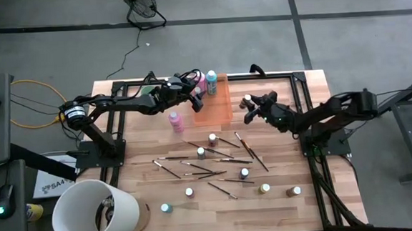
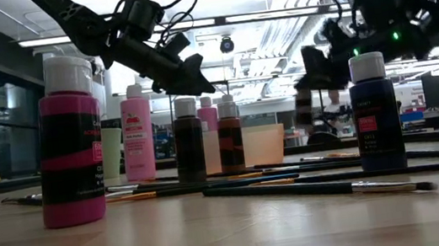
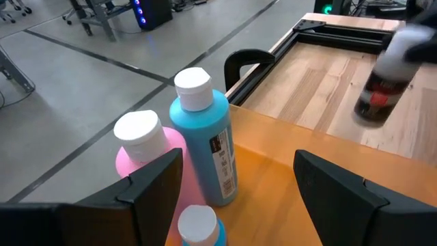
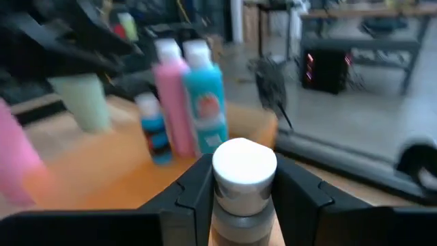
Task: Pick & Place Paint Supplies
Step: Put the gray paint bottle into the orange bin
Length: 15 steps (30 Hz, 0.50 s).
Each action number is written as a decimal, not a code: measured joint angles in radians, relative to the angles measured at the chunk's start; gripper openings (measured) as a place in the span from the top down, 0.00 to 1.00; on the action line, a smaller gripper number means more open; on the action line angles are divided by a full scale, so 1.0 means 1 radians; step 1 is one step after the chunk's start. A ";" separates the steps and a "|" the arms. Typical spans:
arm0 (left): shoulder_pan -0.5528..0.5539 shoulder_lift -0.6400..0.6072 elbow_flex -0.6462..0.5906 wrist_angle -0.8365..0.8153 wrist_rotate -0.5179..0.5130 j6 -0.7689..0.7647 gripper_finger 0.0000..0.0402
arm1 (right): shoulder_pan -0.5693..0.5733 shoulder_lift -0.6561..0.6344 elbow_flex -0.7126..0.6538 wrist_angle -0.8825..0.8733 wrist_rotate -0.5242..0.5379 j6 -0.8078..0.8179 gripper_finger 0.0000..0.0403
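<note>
A: While the right gripper (image 4: 239, 205) carried a small white-capped bottle (image 4: 244, 179) toward the orange tray (image 1: 213, 109), what remained?

B: Three bottles (image 3: 205, 140) stood in the tray; the left gripper (image 3: 235, 188) hovered there, spread and empty. Brushes (image 1: 202, 163) and small bottles (image 1: 244, 173) littered the table (image 1: 298, 210).

Bottles (image 1: 207, 82) stand in the tray (image 1: 213, 109); brushes (image 1: 216, 160) lie before it.

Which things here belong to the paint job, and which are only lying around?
Belong:
pink bottle on the table
teal bottle in the tray
small bottle in the right gripper
brushes
orange tray

Lying about:
white bucket
floor fan
</note>
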<state>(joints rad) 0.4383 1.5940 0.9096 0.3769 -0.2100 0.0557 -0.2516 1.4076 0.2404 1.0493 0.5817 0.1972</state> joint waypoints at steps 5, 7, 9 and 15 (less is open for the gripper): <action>0.001 0.000 0.000 -0.004 -0.006 0.009 0.31 | -0.022 -0.078 0.131 -0.159 -0.122 -0.104 0.72; 0.001 0.000 0.000 0.000 -0.006 0.009 0.31 | -0.051 -0.086 0.215 -0.292 -0.195 -0.128 0.72; 0.001 0.000 0.000 0.010 -0.007 0.009 0.31 | -0.087 -0.075 0.303 -0.404 -0.280 -0.152 0.72; 0.001 0.000 0.000 0.012 0.009 -0.007 0.31 | -0.214 -0.016 0.438 -0.505 -0.549 -0.244 0.72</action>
<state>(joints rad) 0.4393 1.5940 0.9096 0.3889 -0.2006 0.0490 -0.4658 1.3914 0.6782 0.5441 0.0326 -0.0465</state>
